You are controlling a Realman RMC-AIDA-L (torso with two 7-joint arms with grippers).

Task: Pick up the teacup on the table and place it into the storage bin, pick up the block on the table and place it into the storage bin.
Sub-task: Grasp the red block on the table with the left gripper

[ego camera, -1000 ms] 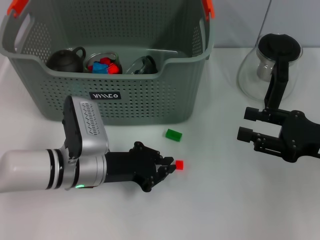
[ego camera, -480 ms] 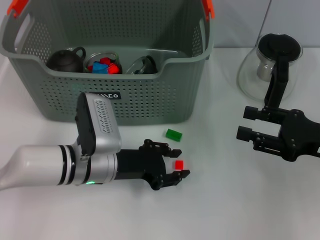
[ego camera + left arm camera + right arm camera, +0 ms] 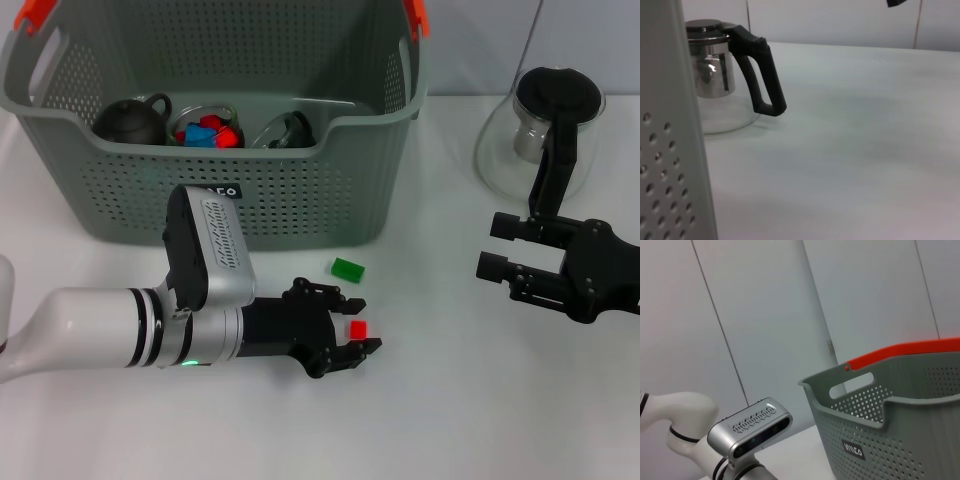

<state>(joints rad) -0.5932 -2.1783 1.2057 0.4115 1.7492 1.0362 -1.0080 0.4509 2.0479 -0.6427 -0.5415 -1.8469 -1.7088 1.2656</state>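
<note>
A small red block [image 3: 357, 328] lies on the white table [image 3: 450, 400], between the spread fingers of my left gripper [image 3: 352, 324], which is open and straddles it low over the surface. A green block [image 3: 348, 268] lies just behind, close to the storage bin [image 3: 300, 200], a grey perforated basket also in the right wrist view [image 3: 900, 415]. Inside the bin sit a dark round teacup [image 3: 130, 120] with a loop handle, a bowl of blue and red blocks [image 3: 208, 132] and a glass piece [image 3: 285, 130]. My right gripper [image 3: 497, 248] hovers open at the right, holding nothing.
A glass carafe [image 3: 545, 125] with a black lid and handle stands at the back right, behind the right gripper; it also shows in the left wrist view [image 3: 715, 85] beside the bin wall [image 3: 670, 150]. The left arm [image 3: 750, 430] lies in front of the bin.
The left gripper has advanced to the right and opened, so its fingers now stand on either side of the red block. In the last half second it barely moved. The right arm is still.
</note>
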